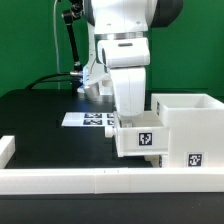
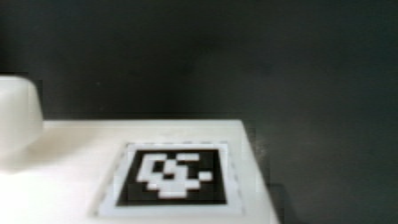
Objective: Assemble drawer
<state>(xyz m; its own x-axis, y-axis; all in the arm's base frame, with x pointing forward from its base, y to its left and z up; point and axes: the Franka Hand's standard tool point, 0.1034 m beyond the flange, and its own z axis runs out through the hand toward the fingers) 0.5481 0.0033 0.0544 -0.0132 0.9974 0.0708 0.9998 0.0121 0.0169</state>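
Claw (image 1: 131, 116) fingers sit low over a small white tray (image 1: 140, 138), reaching down behind its front panel, but neither view shows the tips clearly enough to tell how far apart they stand or whether they press on the plastic. In the wrist view a white surface with a black-and-white tag (image 2: 171, 173) fills the near part of the frame, and a rounded white part (image 2: 15, 122) rises at one side; it is too blurred to name.

Nearest in the exterior view runs a low white rail (image 1: 100, 180), spanning the front of the table (image 1: 40, 115), with a raised end block (image 1: 6, 149) on that view's left. Just behind the rail stands the small tray, its tagged front (image 1: 145, 139) facing the camera. It touches, or sits just beside, the large open-topped housing (image 1: 190, 125) on the exterior view's right, which carries its own tag (image 1: 195, 157) low on its front wall. Whether the tray is partly inside the housing cannot be told.

Behind the tray lies the marker board (image 1: 90, 119), flat on the black table, partly hidden by the arm (image 1: 125, 50). To the exterior view's left of the tray the dark table is open back to the green wall (image 1: 30, 40). On the right, the housing walls close that side off.
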